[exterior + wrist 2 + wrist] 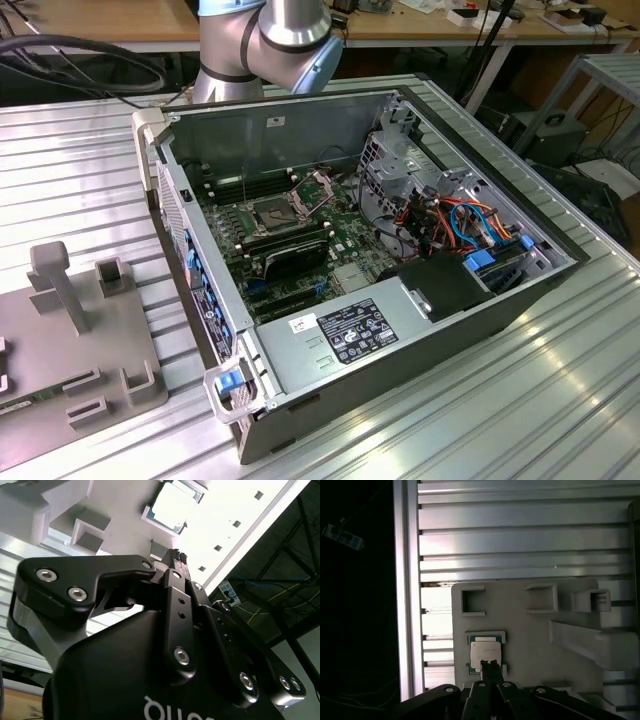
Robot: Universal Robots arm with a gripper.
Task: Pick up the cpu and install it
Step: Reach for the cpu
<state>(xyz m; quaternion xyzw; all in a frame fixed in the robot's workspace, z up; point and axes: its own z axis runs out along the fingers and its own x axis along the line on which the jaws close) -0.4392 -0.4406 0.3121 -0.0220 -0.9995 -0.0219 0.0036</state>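
Exterior view, from its eight o'clock: a grey tray (40, 340) with upright pegs lies on the ribbed tabletop (80, 160). At the centre stands the open case (290, 125), its socket (272, 212) bare, with the frame apparently swung up. At twelve o'clock is the arm (270, 35). In both wrist views the cpu (484, 652) sits silver face up in a shallow nest on the tray, not yet lifted. The hand (491, 667) hangs over one edge of it and, in the second wrist view, looks apart from it. Its fingers stand close together, almost touching, and hold nothing. As I judge it, the risk lies in that narrow set. Fingers this close cannot straddle the chip, so a descent would press the tips onto the metal face or nudge the cpu askew in its nest. A grip taken near one edge rather than across the middle could let it tilt or slip. A tilted chip lowered into the socket might sit crooked and harm the contacts.
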